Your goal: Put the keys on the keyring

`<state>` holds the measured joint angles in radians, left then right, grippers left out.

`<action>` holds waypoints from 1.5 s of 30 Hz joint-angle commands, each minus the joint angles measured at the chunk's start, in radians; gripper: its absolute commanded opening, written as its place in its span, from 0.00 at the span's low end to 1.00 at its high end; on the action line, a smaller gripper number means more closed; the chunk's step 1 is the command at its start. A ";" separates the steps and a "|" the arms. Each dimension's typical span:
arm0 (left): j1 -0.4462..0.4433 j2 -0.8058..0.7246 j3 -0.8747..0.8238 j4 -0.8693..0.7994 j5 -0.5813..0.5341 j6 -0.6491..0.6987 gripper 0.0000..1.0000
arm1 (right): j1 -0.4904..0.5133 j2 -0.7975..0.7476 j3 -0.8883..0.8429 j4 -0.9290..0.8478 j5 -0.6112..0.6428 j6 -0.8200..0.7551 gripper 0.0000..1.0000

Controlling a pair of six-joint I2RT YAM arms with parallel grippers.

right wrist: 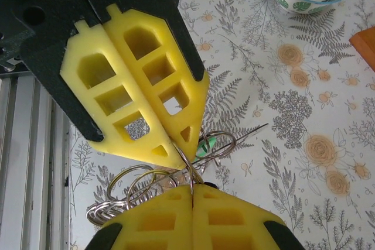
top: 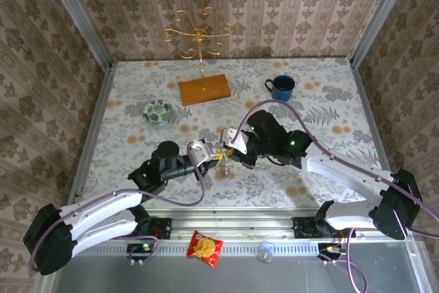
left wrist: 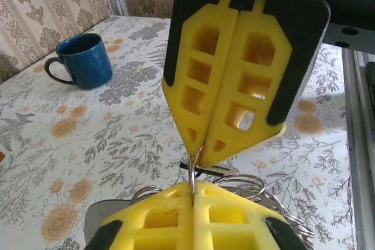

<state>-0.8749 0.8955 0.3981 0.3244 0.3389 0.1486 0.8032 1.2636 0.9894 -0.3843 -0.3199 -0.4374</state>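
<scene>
Above the table's middle, my left gripper (top: 215, 158) and right gripper (top: 230, 150) meet tip to tip. Both are shut on the same thin steel loop of the keyring (left wrist: 192, 176). In the left wrist view my left gripper (left wrist: 193, 187) pinches the wire from below and the right gripper (left wrist: 203, 144) from above. A dark key (left wrist: 217, 170) hangs just behind them. In the right wrist view my right gripper (right wrist: 192, 187) holds the keyring (right wrist: 188, 165) against the left gripper (right wrist: 179, 147). The green key head (right wrist: 205, 144) shows behind the tips. More wire loops (right wrist: 132, 188) dangle to the left.
A blue mug (top: 281, 87) stands at the back right and a patterned green bowl (top: 158, 112) at the back left. A gold hook stand on a wooden base (top: 204, 90) sits between them. A snack packet (top: 205, 248) lies on the front rail.
</scene>
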 commanded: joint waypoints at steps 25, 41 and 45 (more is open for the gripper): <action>-0.089 0.014 -0.008 0.096 -0.132 0.193 0.00 | -0.091 0.063 0.028 0.025 -0.113 0.390 0.00; -0.094 0.019 -0.029 0.145 -0.173 0.171 0.00 | -0.117 0.073 0.024 0.019 -0.168 0.356 0.00; -0.096 0.020 -0.039 0.165 -0.182 0.166 0.00 | -0.127 0.074 0.029 0.027 -0.200 0.359 0.00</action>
<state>-0.9554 0.9211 0.3729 0.4213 0.1497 0.3187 0.6914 1.3399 1.0042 -0.3889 -0.4953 -0.0746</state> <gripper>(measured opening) 0.055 0.063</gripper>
